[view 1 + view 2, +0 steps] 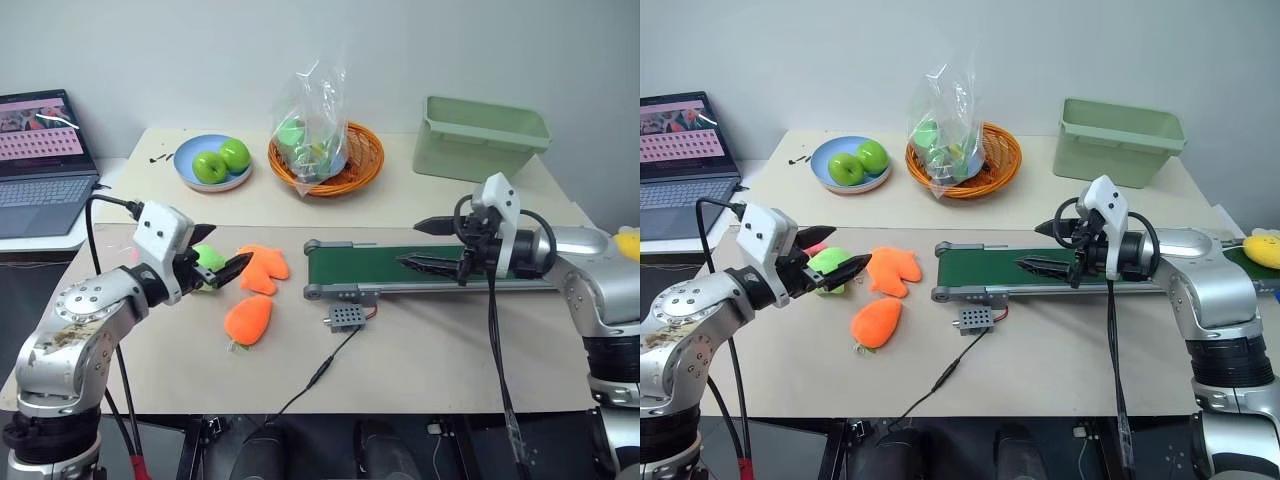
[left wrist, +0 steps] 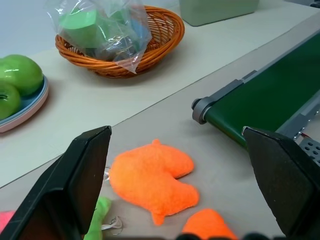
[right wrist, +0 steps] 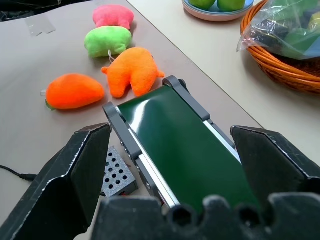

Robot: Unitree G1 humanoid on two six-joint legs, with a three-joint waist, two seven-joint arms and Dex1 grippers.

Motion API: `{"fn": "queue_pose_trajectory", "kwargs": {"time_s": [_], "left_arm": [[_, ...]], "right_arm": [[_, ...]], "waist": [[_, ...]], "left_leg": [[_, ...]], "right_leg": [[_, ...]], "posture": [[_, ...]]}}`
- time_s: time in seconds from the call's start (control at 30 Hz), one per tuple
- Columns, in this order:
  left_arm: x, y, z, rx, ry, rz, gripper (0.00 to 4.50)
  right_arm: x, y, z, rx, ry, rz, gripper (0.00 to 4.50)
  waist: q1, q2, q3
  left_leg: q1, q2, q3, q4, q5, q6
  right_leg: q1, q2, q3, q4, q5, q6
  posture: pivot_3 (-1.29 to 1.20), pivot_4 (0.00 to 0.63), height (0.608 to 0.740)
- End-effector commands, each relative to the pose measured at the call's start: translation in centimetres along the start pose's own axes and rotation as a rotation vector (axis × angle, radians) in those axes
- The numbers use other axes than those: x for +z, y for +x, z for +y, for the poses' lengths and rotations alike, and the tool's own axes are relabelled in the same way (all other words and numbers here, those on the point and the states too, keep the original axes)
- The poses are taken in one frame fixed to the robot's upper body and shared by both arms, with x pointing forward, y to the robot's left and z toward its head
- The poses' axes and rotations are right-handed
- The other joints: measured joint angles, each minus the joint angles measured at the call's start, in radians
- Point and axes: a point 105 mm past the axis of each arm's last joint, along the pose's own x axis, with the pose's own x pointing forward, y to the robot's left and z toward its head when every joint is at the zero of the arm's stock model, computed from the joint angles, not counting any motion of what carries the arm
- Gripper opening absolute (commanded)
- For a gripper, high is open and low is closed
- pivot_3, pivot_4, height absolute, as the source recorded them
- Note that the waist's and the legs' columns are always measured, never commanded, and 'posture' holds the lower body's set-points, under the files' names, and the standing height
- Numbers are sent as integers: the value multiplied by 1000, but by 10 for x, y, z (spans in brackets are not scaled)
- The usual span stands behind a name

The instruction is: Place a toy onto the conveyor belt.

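While the left gripper (image 1: 838,268) was held spread wide and empty above the plush cluster, nothing was gripped between its fingers (image 2: 75,185). The lime-green plush (image 1: 826,268) was seen just behind those fingers, the heart-shaped orange plush (image 1: 895,268) at 3 o'clock of it, and the carrot-shaped orange plush (image 1: 876,322) at 5 o'clock. A pink plush (image 3: 113,15) was noted beside the green one.

The right gripper (image 1: 1040,248) was held over the conveyor belt (image 1: 1040,272), fingers wide apart, nothing held.

The toy (image 1: 1263,249), yellow, was seen on the belt's far right end, at 3 o'clock of the right gripper, well apart from both grippers.

A small grey box (image 1: 974,319) with a cable was placed just in front of the belt's left roller. At 12 o'clock, a plate of green apples (image 1: 850,165), a wicker basket (image 1: 965,155) with a plastic bag and a green bin (image 1: 1122,138) were lined up. A laptop (image 1: 685,150) was at 10 o'clock.
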Motion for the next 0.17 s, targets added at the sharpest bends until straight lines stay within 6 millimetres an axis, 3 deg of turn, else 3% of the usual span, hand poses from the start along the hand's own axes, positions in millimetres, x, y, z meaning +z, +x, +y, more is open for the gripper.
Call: {"fn": "queue_pose_trajectory", "kwargs": {"time_s": [0.03,0.17], "left_arm": [[14,-2,3,18,23,-56,4484],[14,-2,4,25,25,-57,4484]], "right_arm": [[16,-4,0,-4,-35,-56,4500],[16,-4,0,-3,-35,-58,4500]], "waist": [[0,0,0],[0,0,0]], "left_leg": [[0,0,0,0,0,0],[0,0,0,0,0,0]], "right_leg": [[0,0,0,0,0,0],[0,0,0,0,0,0]], "posture": [[0,150,740],[0,150,740]]}}
